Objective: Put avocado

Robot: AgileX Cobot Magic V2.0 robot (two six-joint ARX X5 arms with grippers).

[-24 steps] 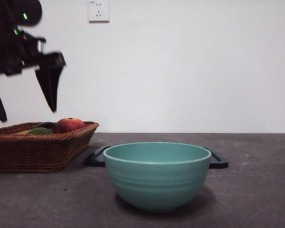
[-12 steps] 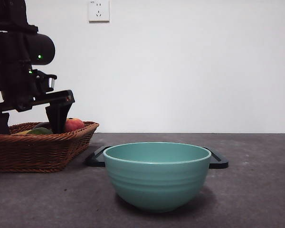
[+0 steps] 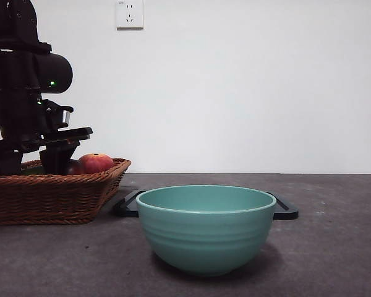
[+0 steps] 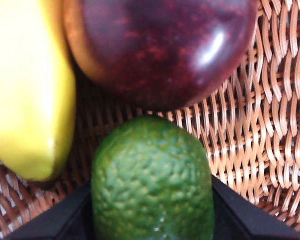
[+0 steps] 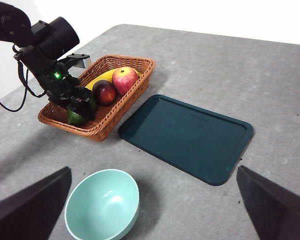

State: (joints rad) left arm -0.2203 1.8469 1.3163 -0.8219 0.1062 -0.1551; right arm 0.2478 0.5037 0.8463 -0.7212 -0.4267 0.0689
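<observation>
Left gripper (image 4: 152, 220) down in the brown wicker basket (image 4: 270, 130), jaws clamped either side of the bumpy green oval avocado (image 4: 152, 182). Glossy maroon round fruit (image 4: 160, 47) just beyond the tips; a skewed grip may nudge it or squeeze the avocado out. Right gripper (image 5: 150, 210) waits wide apart.

Pebbled green avocado (image 4: 152, 180), glossy maroon fruit (image 4: 160, 47) at its twelve o'clock, yellow banana (image 4: 27, 90) at ten, brown woven basket (image 4: 270, 125), teal bowl (image 3: 205, 228).
</observation>
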